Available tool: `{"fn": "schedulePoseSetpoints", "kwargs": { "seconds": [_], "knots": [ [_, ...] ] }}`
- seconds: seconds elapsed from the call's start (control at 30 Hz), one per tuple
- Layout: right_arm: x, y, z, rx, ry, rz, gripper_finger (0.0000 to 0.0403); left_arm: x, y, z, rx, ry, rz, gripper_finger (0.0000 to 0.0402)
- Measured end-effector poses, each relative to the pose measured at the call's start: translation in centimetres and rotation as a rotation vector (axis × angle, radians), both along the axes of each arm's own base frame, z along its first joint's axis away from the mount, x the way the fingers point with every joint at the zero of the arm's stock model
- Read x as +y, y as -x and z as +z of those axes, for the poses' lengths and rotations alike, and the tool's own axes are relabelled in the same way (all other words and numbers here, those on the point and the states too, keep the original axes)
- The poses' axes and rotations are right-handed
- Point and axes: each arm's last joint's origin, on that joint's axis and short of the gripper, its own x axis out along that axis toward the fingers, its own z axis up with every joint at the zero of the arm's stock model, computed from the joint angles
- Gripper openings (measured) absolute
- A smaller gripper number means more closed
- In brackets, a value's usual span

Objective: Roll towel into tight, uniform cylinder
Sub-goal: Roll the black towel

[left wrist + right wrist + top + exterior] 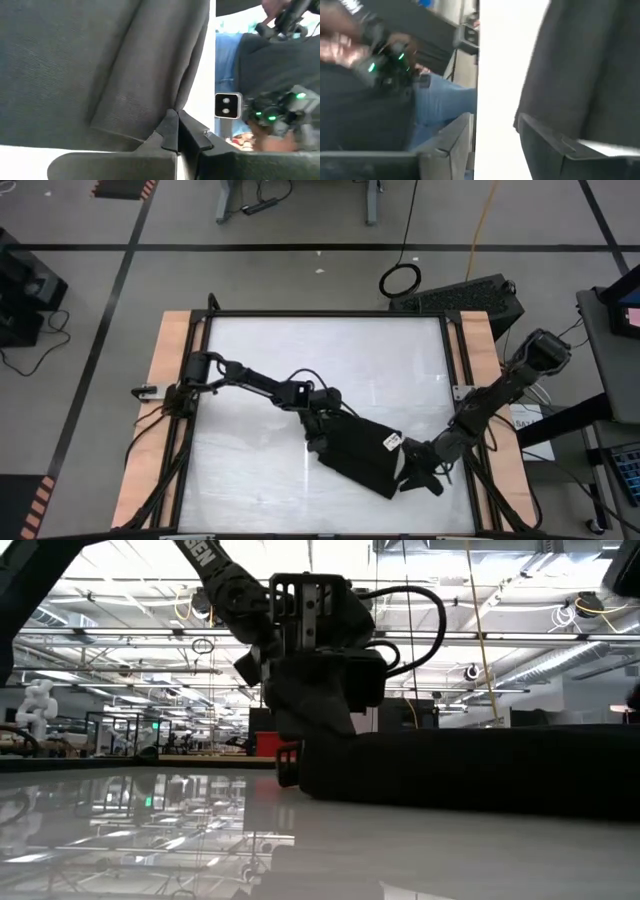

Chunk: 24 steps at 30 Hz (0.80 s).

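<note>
Mid-roll, judging by the lie: left gripper [322, 418] has its fingers pinched tight on a raised fold of the towel [362, 452] at its left end. Towel sits front-centre on the table [300, 350], a lumpy, matte black woven bundle with a white tag [392, 441], not yet a uniform cylinder. Right gripper [415, 477] is at the towel's right end, fingers parted, gripping nothing. Next move likely needs even tucking along the length.

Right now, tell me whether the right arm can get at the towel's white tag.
Probably yes. The right gripper sits open at the towel's near-right end, and the white tag lies exposed on top just beside it. The left gripper pinches the far-left edge, clear of that path.
</note>
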Motion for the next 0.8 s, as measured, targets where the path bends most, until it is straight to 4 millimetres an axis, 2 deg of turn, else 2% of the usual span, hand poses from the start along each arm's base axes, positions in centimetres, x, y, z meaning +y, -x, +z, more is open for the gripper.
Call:
{"fn": "schedulePoseSetpoints", "kwargs": {
  "seconds": [0.07, 0.2, 0.4, 0.67, 0.8],
  "knots": [
    [0.5, 0.1, 0.6, -0.070, 0.084, 0.065, 0.0165, 0.3, 0.1, -0.1, -0.002, 0.024, 0.003, 0.0002],
    [1.7, 0.2, 1.0, -0.102, 0.298, 0.195, 0.0166, 1.2, 0.0, -0.1, -0.005, 0.035, 0.027, 0.0001],
    [3.2, -0.1, 1.4, -0.183, 0.527, 0.243, 0.0167, 2.9, -0.2, -0.1, -0.006, 0.045, 0.071, 0.0001],
    [3.7, -0.7, 0.6, -0.193, 0.648, 0.227, 0.0168, 5.1, 0.1, -0.3, 0.064, 0.061, 0.146, 0.0001],
    [3.7, -0.8, -0.3, -0.170, 0.715, 0.204, 0.0180, 5.9, 0.3, -0.4, 0.092, 0.061, 0.177, 0.0001]
  ]
}}
